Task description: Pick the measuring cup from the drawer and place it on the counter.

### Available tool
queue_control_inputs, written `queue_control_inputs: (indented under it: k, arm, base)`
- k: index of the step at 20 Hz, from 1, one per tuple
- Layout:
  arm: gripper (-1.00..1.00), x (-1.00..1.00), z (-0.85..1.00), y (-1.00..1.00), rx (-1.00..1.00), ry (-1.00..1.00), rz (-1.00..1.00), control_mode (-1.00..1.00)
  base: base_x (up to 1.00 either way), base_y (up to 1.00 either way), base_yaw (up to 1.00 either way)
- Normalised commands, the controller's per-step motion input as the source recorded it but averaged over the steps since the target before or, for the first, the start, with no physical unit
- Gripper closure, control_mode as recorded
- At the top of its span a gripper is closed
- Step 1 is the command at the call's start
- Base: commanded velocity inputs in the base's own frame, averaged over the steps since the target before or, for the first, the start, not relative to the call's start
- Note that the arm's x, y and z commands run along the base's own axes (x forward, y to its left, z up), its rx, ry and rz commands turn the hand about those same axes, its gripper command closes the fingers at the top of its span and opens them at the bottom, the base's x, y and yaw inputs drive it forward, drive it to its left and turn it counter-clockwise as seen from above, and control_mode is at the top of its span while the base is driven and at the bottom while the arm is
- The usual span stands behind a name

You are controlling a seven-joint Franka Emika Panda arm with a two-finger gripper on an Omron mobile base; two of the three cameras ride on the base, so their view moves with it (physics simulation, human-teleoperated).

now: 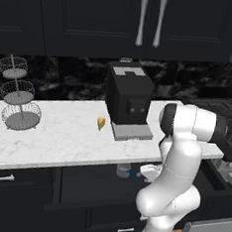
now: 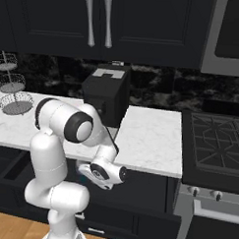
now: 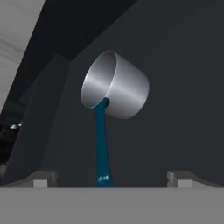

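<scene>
A three-tier wire basket stand (image 1: 18,97) sits at the far left of the white marble table (image 1: 61,138). To its right lies a yellow cheese wedge (image 1: 101,122), then a black coffee machine (image 1: 128,99) stands near the back wall. Below the table's near edge, the drawer (image 3: 175,109) is pulled open, and the measuring cup (image 3: 116,85) rests on its dark floor with the teal handle (image 3: 101,144) pointing toward the gripper (image 3: 111,177). The gripper's fingers (image 3: 41,180) are spread wide to either side of the handle, clear of it. At the far right is the dark stovetop (image 2: 214,145).
</scene>
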Motion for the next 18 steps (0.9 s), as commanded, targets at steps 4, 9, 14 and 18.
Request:
queue_control_inputs:
  k: [4,9,14,18]
  arm:
    - [-1.0,0.0,0.0,0.42,0.0,0.0,0.0,-1.0]
    - [-1.0,0.02,-0.01,0.33,0.0,0.01,0.0,-1.0]
    - [-1.0,0.09,0.0,0.02,0.0,0.0,0.0,-1.0]
    - [-1.0,0.0,-0.03,0.0,0.0,0.0,0.0,-1.0]
  base:
    - [0.0,0.0,0.0]
    - [0.0,0.0,0.0]
    - [0.0,0.0,0.0]
    - [0.0,0.0,0.0]
